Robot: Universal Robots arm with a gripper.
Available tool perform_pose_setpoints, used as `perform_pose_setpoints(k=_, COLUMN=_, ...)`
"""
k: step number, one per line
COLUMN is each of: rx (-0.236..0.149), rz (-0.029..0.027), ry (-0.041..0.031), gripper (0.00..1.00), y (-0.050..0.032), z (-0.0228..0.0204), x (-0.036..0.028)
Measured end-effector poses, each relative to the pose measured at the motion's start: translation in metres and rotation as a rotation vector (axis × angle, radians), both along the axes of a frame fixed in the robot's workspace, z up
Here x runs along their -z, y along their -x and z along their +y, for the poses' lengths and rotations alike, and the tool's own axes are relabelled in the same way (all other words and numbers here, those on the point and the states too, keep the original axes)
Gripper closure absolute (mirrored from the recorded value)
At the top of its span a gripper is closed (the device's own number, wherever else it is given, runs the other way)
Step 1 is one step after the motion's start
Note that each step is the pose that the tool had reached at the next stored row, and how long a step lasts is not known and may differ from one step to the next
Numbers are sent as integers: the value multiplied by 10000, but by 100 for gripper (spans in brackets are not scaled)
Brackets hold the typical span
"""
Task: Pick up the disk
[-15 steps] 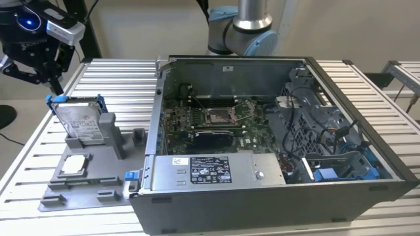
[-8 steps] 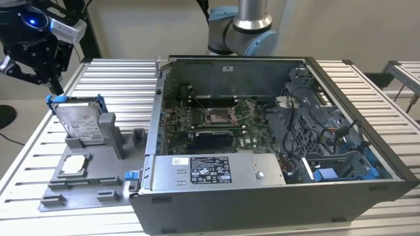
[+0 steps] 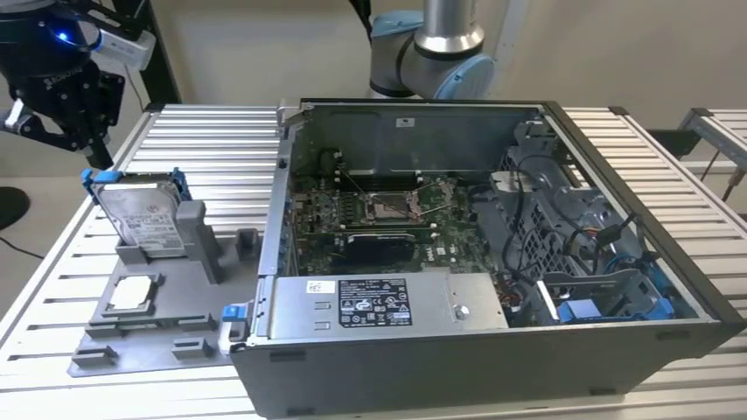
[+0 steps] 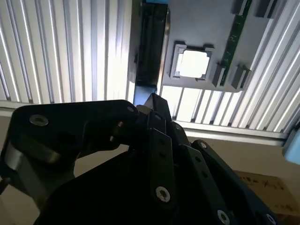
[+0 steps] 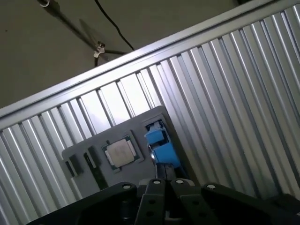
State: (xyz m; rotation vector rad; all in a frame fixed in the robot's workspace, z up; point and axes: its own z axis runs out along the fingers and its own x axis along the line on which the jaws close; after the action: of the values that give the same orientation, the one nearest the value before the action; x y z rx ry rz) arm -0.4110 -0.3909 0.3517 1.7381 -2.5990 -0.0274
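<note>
Disk (image 3: 140,214) stands upright in a grey holder (image 3: 196,229): stiff, fairly heavy and probably shock-sensitive, so take the blue side rails (image 3: 178,185). Tool (image 3: 80,144) hovers above; it's closed.

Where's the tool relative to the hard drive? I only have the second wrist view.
Observer: In the exterior view, the tool hangs above the hard drive, toward that view's left and apart from it.
Operator: Drive lying flat?
Observer: No. It stands upright on edge in a grey holder, with its white label facing the exterior camera.
Operator: Anything beside it?
Observer: An open computer case sits to the exterior view's right of the holder.
</note>
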Motion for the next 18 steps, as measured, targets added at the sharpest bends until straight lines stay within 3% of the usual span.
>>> perform_pose_setpoints(k=18, rx=-3056, rz=-3, ry=10, gripper=100, y=0, z=0, x=-2)
